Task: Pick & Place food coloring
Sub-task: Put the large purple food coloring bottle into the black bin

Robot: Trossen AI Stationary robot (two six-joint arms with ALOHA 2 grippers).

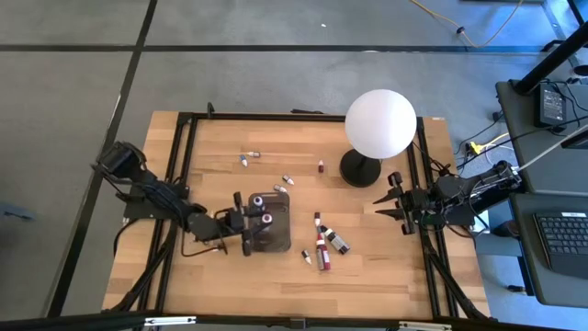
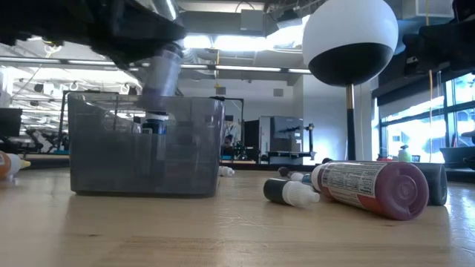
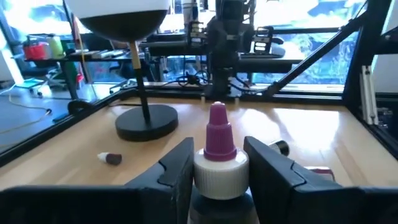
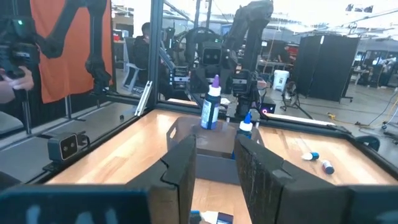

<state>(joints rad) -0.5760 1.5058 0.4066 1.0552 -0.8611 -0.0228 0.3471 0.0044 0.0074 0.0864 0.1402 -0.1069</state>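
Two arms work the bench point(image 1: 220, 147). From above, the left claw point(image 1: 258, 221) hangs over the grey tray point(image 1: 280, 237) near its middle, clamped on a purple-capped bottle point(image 1: 259, 200); the right claw point(image 1: 393, 204) waits, fingers apart, by the right edge. At bench level, that bottle point(image 2: 159, 81) hangs tilted above the tray point(image 2: 145, 178). Released so, I'd guess it drops into the tray and stays there.

- The lamp point(image 1: 378, 129) stands between the right claw point(image 1: 393, 207) and the far bottles.
- Bare counter point(image 1: 386, 267) lies toward the tray point(image 1: 271, 225), past loose bottles point(image 1: 326, 244).
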